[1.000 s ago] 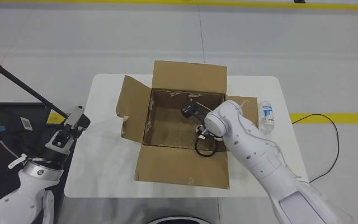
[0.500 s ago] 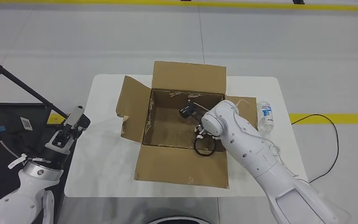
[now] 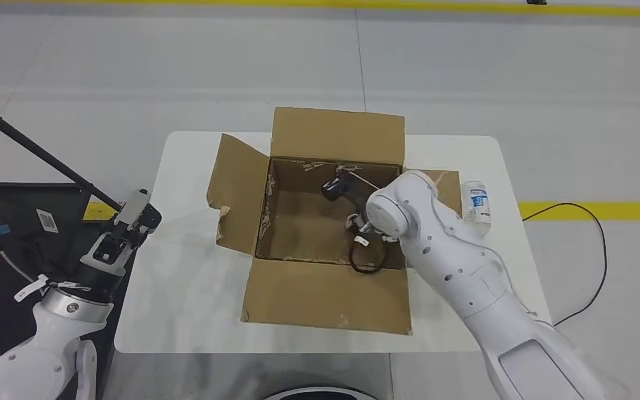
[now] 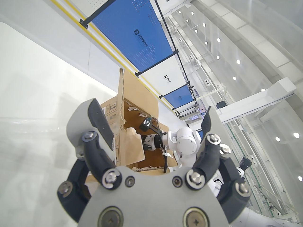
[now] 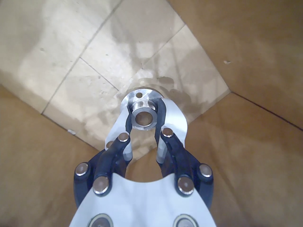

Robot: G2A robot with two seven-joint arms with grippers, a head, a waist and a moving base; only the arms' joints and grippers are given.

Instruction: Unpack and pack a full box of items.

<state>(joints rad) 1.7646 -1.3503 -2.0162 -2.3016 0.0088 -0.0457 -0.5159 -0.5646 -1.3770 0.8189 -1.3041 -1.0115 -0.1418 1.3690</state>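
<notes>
Right wrist view | right jaws grip flange [image 5: 143,117] in box [image 5: 239,38] | left jaws wide, empty

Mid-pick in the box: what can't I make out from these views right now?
Top view: the right arm covers the right side of the box, hiding whatever lies beneath.
Right wrist view: the right end effector grips the metal hub; whether the hub touches the box floor cannot be told.
Left wrist view: the torn flap and the wall hide the box floor.
</notes>
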